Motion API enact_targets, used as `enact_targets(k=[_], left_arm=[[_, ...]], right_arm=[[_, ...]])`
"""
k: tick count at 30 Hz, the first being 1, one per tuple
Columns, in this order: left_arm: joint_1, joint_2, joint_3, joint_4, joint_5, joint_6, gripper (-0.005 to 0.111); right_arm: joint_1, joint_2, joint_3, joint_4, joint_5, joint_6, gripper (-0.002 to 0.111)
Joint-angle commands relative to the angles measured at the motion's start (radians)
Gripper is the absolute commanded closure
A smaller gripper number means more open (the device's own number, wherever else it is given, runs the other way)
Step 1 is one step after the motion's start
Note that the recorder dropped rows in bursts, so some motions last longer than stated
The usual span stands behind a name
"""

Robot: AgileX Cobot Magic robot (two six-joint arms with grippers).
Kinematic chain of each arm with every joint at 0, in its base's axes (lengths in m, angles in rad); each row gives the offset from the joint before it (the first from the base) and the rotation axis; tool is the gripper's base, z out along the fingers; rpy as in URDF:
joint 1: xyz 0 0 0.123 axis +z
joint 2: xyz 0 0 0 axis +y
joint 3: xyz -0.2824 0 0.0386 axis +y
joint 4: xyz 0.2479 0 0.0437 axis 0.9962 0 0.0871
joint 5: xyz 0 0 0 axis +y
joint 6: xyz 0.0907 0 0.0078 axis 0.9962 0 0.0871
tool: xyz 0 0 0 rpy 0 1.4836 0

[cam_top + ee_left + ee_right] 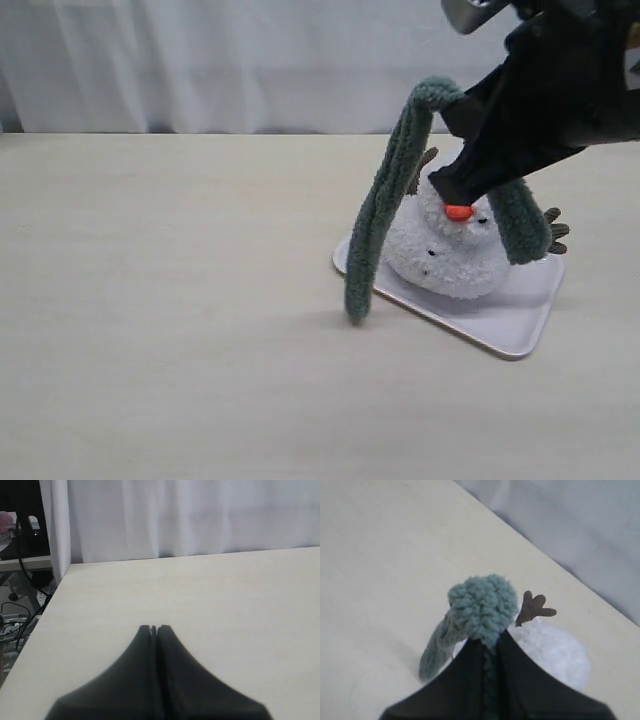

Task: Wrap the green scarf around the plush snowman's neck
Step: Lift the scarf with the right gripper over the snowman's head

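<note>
I see the fuzzy green scarf (385, 210) lifted in an arch over the white snowman (445, 255) on its tray (520, 320). One end hangs to the table (150, 300); the other hangs down the snowman's opposite side. My right gripper (489, 645), angled downward, pinches the fold tight. My left gripper (154, 629) hovers closed, holding nothing.

Lab-style test bay, pale table (150, 350), white curtain backdrop (200, 60), tangled cables (15, 625) on the floor
</note>
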Motion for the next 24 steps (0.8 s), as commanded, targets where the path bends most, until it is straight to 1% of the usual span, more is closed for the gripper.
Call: enact_targets(k=[1,9,18,24], left_arm=[[0.0,-0.003,0.004,-0.002,-0.009,-0.006,0.107],[0.0,-0.003,0.004,-0.002,-0.009,-0.006,0.107],[0.0,-0.003,0.004,-0.002,-0.009,-0.006,0.107],[0.0,-0.003,0.004,-0.004,-0.012,-0.006,0.107]], right_arm=[[0.002,-0.065,-0.001,-0.014,-0.016,0.008,0.104],[0.002,-0.105,-0.001,-0.014,-0.084,0.008,0.104],[0.002,-0.057,-0.001,-0.014,-0.189,0.07,0.104],[0.002,0.007,-0.001,-0.18,-0.167,0.084,0.104]])
